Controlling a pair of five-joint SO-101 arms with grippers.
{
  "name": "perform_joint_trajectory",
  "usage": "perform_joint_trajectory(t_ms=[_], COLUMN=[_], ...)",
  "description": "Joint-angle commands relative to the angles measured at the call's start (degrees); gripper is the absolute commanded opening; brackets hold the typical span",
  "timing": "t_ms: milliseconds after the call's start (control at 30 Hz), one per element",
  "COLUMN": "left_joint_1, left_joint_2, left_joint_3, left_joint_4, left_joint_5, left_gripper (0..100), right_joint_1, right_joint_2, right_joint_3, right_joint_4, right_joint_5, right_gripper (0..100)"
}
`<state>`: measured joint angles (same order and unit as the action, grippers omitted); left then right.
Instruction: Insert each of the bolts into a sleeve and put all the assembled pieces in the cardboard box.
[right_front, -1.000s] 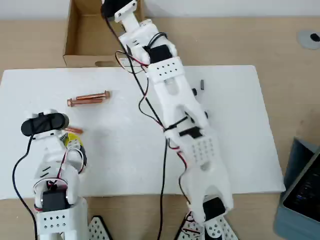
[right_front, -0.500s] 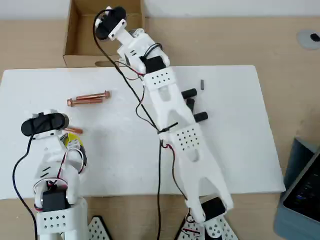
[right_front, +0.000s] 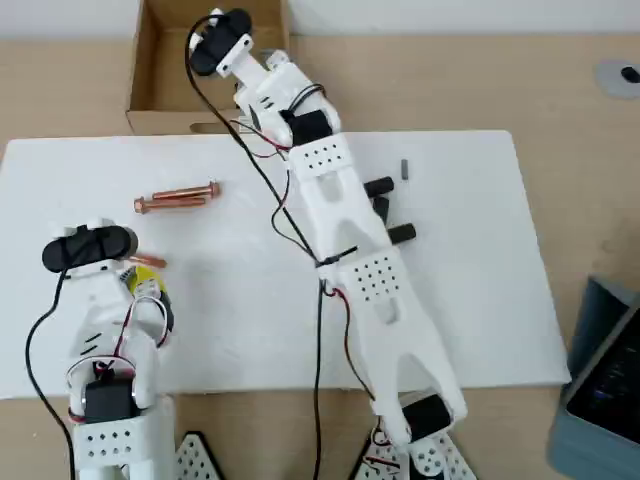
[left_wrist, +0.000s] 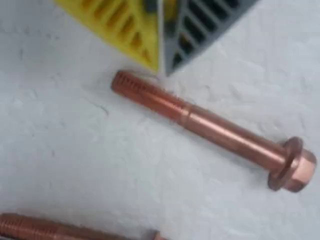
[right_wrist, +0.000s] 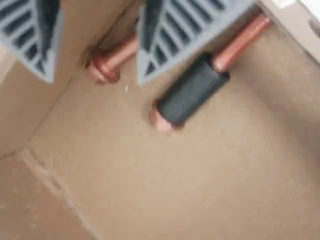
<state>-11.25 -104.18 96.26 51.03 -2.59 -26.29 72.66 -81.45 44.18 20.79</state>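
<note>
Right arm has swung over the brown cardboard box (right_front: 165, 120), now halted. Right gripper (right_wrist: 95, 70) fingers wide, empty; copper bolt in black sleeve (right_wrist: 192, 95) lies on box floor: delivered. Left gripper (left_wrist: 160, 55) fingers closed, empty, beside loose copper bolt (left_wrist: 210, 130) on desk (right_front: 230, 300).

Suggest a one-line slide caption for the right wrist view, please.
Open hand over the cardboard box, a black-sleeved bolt and a second bolt lying below.
</note>
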Motion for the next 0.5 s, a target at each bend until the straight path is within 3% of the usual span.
perform_joint_trajectory(t_ms=[0,300,467], left_joint_1=[0.2,0.2,0.2], left_joint_2=[-0.2,-0.2,-0.2], left_joint_3=[0.7,0.7,0.7], left_joint_4=[0.4,0.4,0.4], left_joint_5=[-0.3,-0.3,-0.3], left_gripper=[0,0,0], right_joint_1=[1.0,1.1,1.6], right_joint_2=[-1.5,-2.1,-7.6], right_joint_3=[-4.9,-14.3,-13.8], right_joint_4=[2.4,13.8,20.9], right_joint_5=[-0.1,-0.2,-5.0], right_gripper=[13.0,13.0,13.0])
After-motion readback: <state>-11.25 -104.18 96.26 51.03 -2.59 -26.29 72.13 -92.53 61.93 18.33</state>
